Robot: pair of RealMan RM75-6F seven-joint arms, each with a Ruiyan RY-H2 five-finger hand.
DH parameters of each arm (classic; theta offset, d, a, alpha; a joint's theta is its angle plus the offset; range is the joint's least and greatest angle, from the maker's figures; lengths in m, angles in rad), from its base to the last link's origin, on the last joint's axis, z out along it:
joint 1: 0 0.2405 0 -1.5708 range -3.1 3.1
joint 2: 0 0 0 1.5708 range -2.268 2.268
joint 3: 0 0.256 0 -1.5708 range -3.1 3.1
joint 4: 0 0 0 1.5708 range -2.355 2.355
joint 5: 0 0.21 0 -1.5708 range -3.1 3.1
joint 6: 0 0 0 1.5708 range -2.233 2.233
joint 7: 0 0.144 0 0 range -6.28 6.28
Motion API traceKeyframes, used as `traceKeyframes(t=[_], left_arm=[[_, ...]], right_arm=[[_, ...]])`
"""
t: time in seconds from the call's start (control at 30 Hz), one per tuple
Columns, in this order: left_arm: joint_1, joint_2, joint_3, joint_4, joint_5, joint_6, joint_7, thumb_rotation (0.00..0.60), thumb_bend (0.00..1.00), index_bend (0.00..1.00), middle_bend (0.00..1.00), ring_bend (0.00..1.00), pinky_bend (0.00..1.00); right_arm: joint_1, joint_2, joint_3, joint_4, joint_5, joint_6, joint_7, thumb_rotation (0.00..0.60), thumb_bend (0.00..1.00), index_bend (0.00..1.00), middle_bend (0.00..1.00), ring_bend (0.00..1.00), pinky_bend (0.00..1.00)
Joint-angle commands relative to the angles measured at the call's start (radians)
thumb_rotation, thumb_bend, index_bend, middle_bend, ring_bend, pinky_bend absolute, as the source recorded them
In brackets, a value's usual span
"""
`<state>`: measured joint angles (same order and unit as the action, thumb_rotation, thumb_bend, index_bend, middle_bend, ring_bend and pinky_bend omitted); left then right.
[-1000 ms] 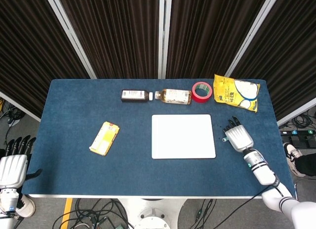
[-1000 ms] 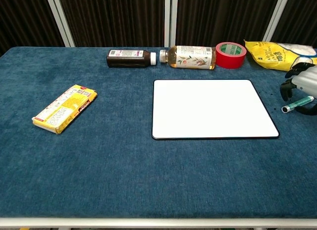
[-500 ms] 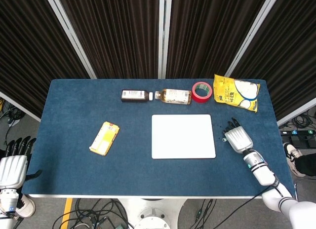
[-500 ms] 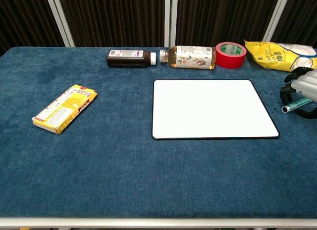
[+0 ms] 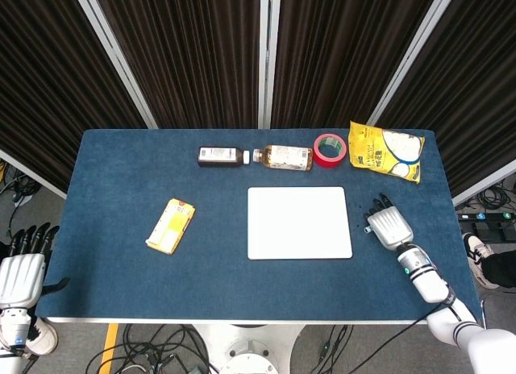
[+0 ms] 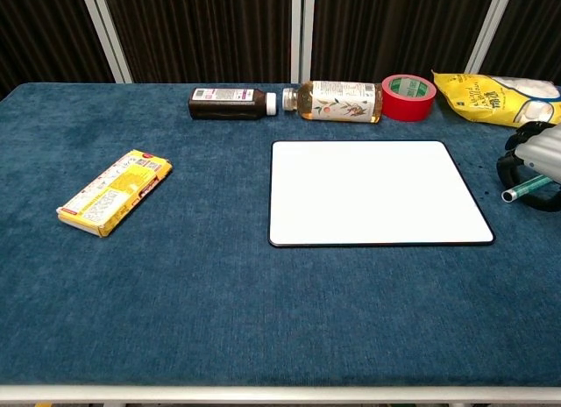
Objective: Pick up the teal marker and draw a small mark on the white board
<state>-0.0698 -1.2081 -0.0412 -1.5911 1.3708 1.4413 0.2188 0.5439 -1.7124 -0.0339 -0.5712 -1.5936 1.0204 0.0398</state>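
The teal marker (image 6: 519, 190) lies low at the table's right edge, its pale tip pointing toward the white board (image 6: 377, 192). My right hand (image 6: 536, 157) covers the marker with its fingers curled around the barrel, gripping it just right of the board. From the head view, the right hand (image 5: 389, 225) hides the marker, and the white board (image 5: 299, 222) lies flat mid-table. My left hand (image 5: 20, 273) hangs off the table's left front corner, fingers apart, holding nothing.
Along the far side lie a dark bottle (image 6: 228, 103), an amber bottle (image 6: 337, 101), a red tape roll (image 6: 408, 85) and a yellow snack bag (image 6: 482, 96). A yellow box (image 6: 114, 192) sits on the left of the blue table (image 6: 219, 293).
The right hand and the marker have shifted slightly right and down at the table's edge. The left hand has not moved.
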Motion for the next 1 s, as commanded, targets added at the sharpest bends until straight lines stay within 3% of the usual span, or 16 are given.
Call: traceKeyframes(t=[0.03, 0.27, 0.4, 0.57, 0.73, 0.83, 1.0], left_arm=[[0.0, -0.001, 0.0, 0.001, 0.001, 0.001, -0.001, 0.6, 0.0, 0.1, 0.06, 0.0, 0.01], [0.0, -0.001, -0.001, 0.004, 0.004, 0.003, -0.005, 0.6, 0.0, 0.1, 0.06, 0.0, 0.01], [0.0, 0.003, 0.0, 0.003, 0.007, 0.003, -0.006, 0.6, 0.0, 0.1, 0.06, 0.0, 0.01], [-0.004, 0.005, 0.001, -0.001, 0.018, 0.001, -0.009, 0.6, 0.0, 0.1, 0.06, 0.0, 0.01], [-0.005, 0.008, 0.003, -0.003, 0.029, 0.004, -0.017, 0.6, 0.0, 0.1, 0.06, 0.0, 0.01], [-0.005, 0.01, 0.005, -0.004, 0.032, 0.002, -0.021, 0.6, 0.0, 0.1, 0.06, 0.0, 0.01], [-0.005, 0.009, 0.009, -0.001, 0.043, 0.005, -0.029, 0.6, 0.0, 0.1, 0.06, 0.0, 0.01]], right_arm=[[0.001, -0.004, -0.001, 0.005, 0.0, 0.002, 0.007, 0.6, 0.3, 0.5, 0.44, 0.19, 0.12], [0.008, 0.003, 0.003, 0.006, -0.007, 0.037, 0.028, 0.6, 0.33, 0.61, 0.5, 0.26, 0.14], [0.018, 0.055, 0.036, -0.097, -0.006, 0.125, 0.113, 0.6, 0.34, 0.67, 0.55, 0.3, 0.15], [0.04, 0.162, 0.105, -0.348, 0.025, 0.183, 0.309, 0.6, 0.34, 0.7, 0.58, 0.33, 0.18], [0.065, 0.22, 0.167, -0.543, 0.088, 0.133, 0.559, 0.6, 0.37, 0.72, 0.59, 0.33, 0.18], [0.079, 0.206, 0.191, -0.584, 0.121, 0.096, 0.691, 0.6, 0.42, 0.74, 0.6, 0.34, 0.19], [0.094, 0.132, 0.226, -0.583, 0.176, 0.056, 0.805, 0.6, 0.51, 0.75, 0.61, 0.35, 0.19]])
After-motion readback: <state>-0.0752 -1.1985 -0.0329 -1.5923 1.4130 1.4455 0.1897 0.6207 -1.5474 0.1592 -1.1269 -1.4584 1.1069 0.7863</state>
